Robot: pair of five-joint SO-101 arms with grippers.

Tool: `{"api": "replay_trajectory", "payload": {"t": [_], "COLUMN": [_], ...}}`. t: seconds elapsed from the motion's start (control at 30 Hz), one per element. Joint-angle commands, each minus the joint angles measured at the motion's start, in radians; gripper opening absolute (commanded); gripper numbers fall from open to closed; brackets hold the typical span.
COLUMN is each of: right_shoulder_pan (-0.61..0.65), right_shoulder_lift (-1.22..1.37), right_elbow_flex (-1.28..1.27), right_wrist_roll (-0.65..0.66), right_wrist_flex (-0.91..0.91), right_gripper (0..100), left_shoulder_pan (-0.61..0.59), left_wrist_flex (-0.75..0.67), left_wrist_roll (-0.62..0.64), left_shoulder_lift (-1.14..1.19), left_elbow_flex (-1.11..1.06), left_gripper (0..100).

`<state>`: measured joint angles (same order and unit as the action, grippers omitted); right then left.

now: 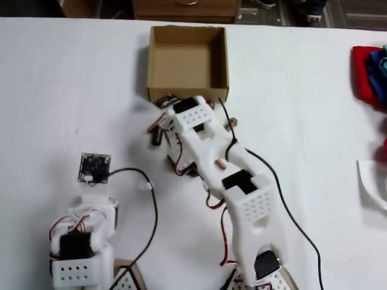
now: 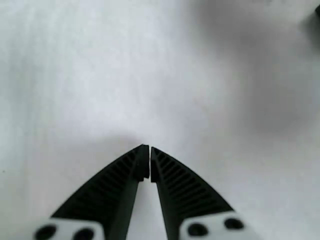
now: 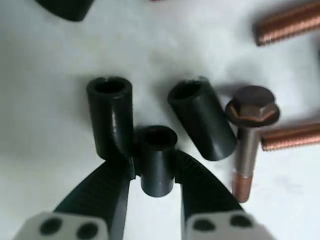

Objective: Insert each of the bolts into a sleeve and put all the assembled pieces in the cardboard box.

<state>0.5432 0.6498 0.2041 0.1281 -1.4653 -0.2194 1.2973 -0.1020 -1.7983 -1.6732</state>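
Right claw (image 3: 155, 166) grips a black sleeve (image 3: 157, 150); left claw (image 2: 149, 164) sits closed, empty. Seemingly sleeve pickup; next calls for mating it with the bolt (image 3: 246, 142) beside.

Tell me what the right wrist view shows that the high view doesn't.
Only the right wrist view: three black sleeves, the right gripper closed on the middle sleeve, a hex-head bolt beside them, and copper threaded bolts.
Only the high view: the cardboard box with no pieces visible in it, the left arm and a red cloth at the edge.
Both: the white table.
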Motion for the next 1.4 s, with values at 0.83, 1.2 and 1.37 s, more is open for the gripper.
{"api": "replay_trajectory", "payload": {"t": [0.83, 1.2, 1.37], "right_shoulder_pan": [-0.216, -0.499, -0.556], "right_shoulder_lift": [-0.723, -1.242, -1.409], "right_elbow_flex": [-0.106, -0.632, -0.927], "right_wrist_roll": [0.143, 0.290, 0.282], "right_wrist_flex": [-0.283, -0.143, 0.059], "right_gripper": [2.0, 2.0, 2.0], "left_shoulder_pan": [0.009, 0.009, 0.009], "left_wrist_flex": [-0.014, -0.014, -0.014], "left_wrist_roll": [-0.005, -0.005, -0.005], "left_shoulder_lift": [-0.014, -0.014, -0.014], "left_elbow_flex": [-0.019, -0.019, -0.019], "left_gripper": [3, 3, 3]}}
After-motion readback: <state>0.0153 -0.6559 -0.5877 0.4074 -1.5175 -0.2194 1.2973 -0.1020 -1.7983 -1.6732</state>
